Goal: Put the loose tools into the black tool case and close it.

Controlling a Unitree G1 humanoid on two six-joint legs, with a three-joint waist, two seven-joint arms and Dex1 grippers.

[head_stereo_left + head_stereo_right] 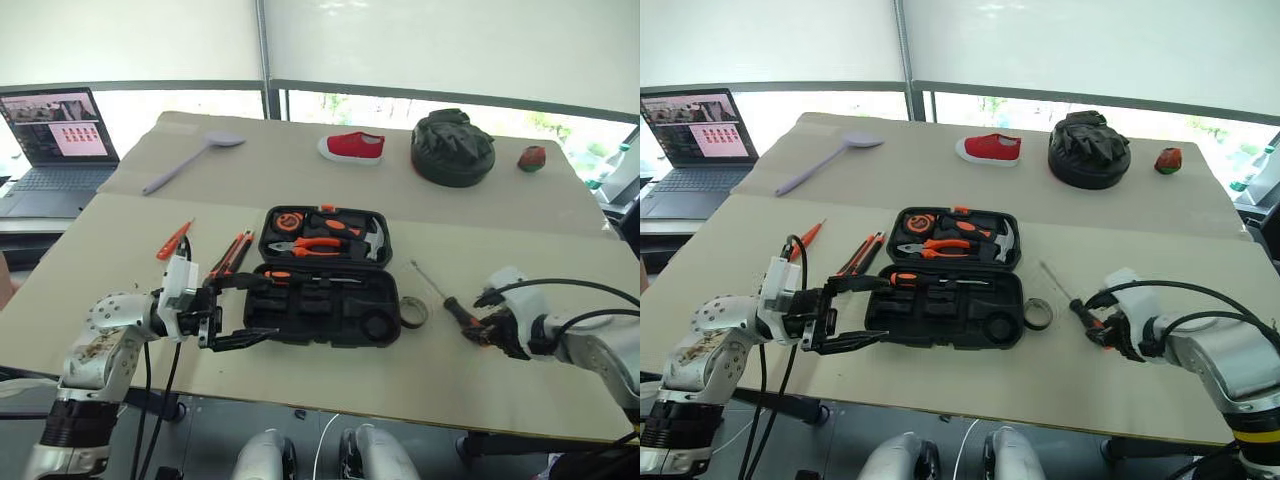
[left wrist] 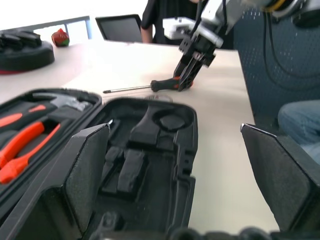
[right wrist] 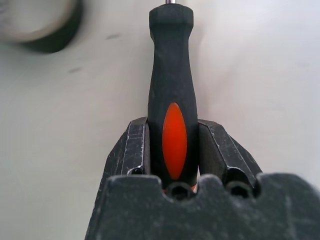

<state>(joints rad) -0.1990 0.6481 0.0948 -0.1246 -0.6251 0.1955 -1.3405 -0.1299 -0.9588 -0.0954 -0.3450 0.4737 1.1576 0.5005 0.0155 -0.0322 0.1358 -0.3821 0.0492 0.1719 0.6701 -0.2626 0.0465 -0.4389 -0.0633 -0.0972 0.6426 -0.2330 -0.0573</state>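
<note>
Right wrist view: smooth black-orange screwdriver handle [image 3: 172, 100]

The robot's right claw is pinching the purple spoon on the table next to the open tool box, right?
Not quite. The right claw is pinching a screwdriver with a black and orange handle, not the spoon. The right wrist view shows its fingers closed on the handle. The lilac spoon lies far off at the back left of the table. The black tool case is open, as you said.
</note>
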